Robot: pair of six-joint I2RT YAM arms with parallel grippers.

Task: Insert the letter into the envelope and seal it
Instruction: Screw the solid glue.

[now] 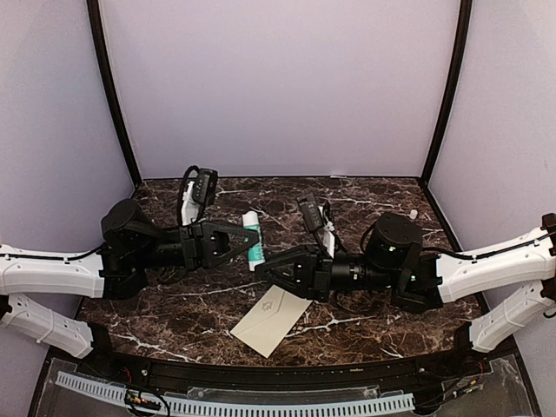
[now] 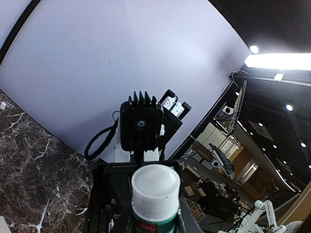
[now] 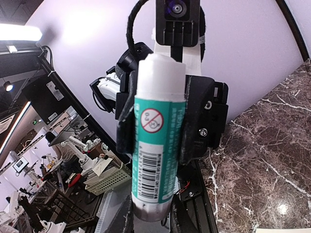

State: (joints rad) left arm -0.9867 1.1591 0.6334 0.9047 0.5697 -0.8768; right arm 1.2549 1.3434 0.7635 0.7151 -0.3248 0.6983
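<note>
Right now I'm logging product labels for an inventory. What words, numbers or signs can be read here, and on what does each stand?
"0-3", inside a red crossed-out circle on the teal label of the glue stick.
Barcode below that sign: its digits and the small print beside it are too blurred to read.
Emblem on the envelope: a faint mark with no legible letters.
No other text is legible.

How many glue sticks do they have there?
1: a glue stick held in the left gripper, its other end at the right gripper. More may be hidden from view.
</note>
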